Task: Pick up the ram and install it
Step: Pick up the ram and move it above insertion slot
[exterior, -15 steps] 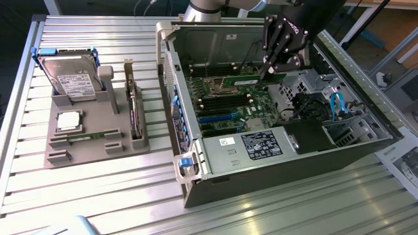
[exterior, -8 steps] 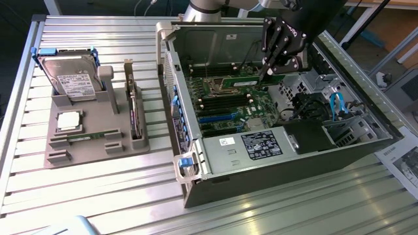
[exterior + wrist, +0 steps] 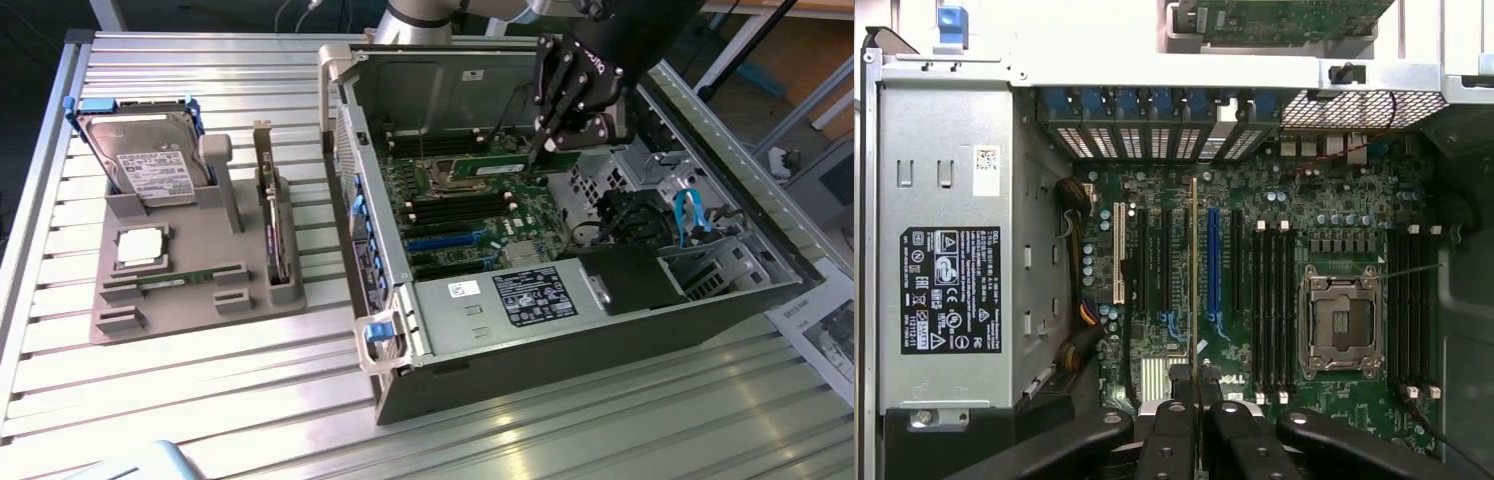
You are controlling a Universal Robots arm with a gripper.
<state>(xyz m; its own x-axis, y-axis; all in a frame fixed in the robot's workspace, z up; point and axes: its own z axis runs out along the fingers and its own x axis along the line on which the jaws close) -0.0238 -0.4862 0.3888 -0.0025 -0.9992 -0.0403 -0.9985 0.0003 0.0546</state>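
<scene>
Inside the open computer case (image 3: 400, 60), my gripper (image 3: 554, 148) is shut on the ram (image 3: 501, 163), a slim green stick held on its long edge above the motherboard (image 3: 467, 225). The stick hangs over the area beside the processor socket (image 3: 447, 172), clear of the board. In the wrist view the ram (image 3: 1194, 280) shows edge-on as a thin line running out from between my fingers (image 3: 1169, 410); the gripper (image 3: 1194, 388) pinches its near end. Black memory slots (image 3: 1269, 300) lie beside the processor socket (image 3: 1341, 320), with more slots (image 3: 1414, 310) on its other side.
On the exterior view's left, a grey holder (image 3: 187, 290) carries a hard drive (image 3: 147, 160), a square silver processor chip (image 3: 140, 245) and an expansion card (image 3: 274, 230). In the case sit the power supply (image 3: 514, 300), blue cables (image 3: 687, 215) and blue card latches (image 3: 1154, 105).
</scene>
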